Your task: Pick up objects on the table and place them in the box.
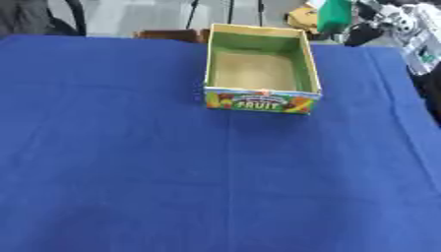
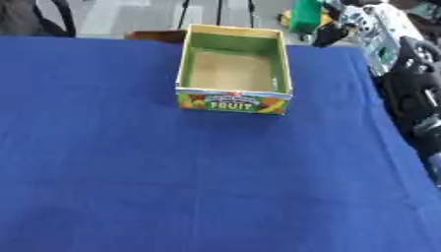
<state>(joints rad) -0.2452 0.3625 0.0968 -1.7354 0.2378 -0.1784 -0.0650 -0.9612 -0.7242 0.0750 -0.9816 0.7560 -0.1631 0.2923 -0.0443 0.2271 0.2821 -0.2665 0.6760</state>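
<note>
Box (image 1: 263, 101) sits open and empty at table's far centre; right hand (image 2: 340, 22), far right of it, grips a green object (image 2: 305, 15).

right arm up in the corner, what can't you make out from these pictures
- Right hand: blurred, at the top edge in both views; whether its fingers curl round the green thing cannot be told.
- Green thing: cut off by the top edge; only a colour and a blocky shape show.
- Left hand: in no view.
- Box: near inner wall hidden by its own front; the floor that shows is bare.
- Brown thing behind the cloth: mostly hidden by the cloth's far edge.
</note>
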